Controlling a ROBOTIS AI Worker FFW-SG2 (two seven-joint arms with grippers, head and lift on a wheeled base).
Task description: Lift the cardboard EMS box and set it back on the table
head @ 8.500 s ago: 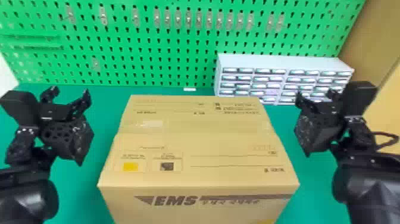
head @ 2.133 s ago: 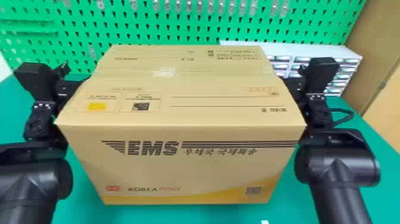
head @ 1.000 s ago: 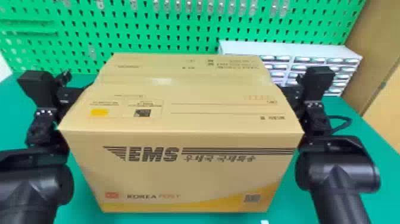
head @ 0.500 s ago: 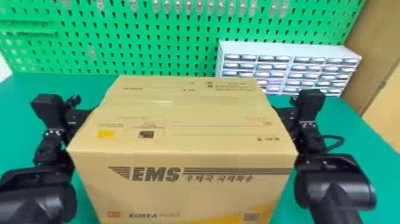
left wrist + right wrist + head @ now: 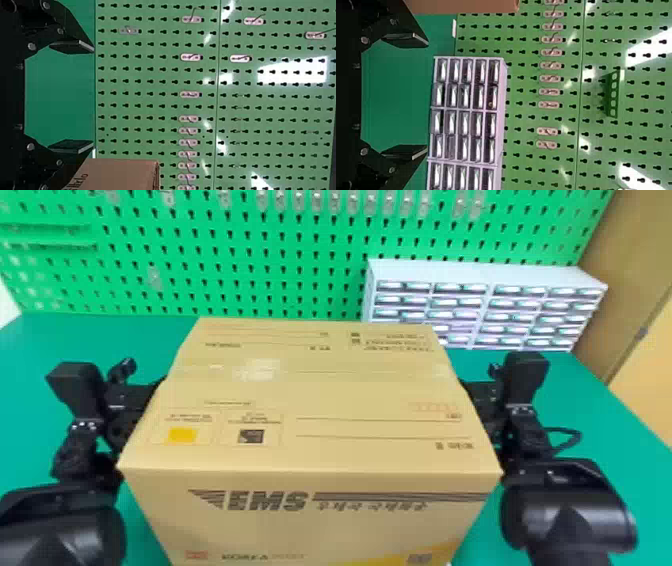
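Note:
Between both arms is the cardboard EMS box (image 5: 310, 440), upright with its printed front towards me; its bottom edge is out of sight, so I cannot tell whether it touches the table. My left gripper (image 5: 131, 395) lies close along its left side and my right gripper (image 5: 481, 400) close along its right side, each partly hidden by the box. In the left wrist view the left gripper (image 5: 94, 97) stands open, nothing between its fingers, a box corner (image 5: 119, 174) beside it. In the right wrist view the right gripper (image 5: 428, 95) is likewise open and bare, near the box edge (image 5: 462, 6).
A white drawer cabinet (image 5: 480, 275) stands at the back right, behind the box. The green pegboard (image 5: 240, 260) with small hooks rises along the rear. Green table surface (image 5: 75, 332) shows on both sides, and a brown panel (image 5: 635, 315) stands at the far right.
Over the last second the box has come down between the two arms, which have sunk with it. In the oldest frame both grippers stood apart from its sides.

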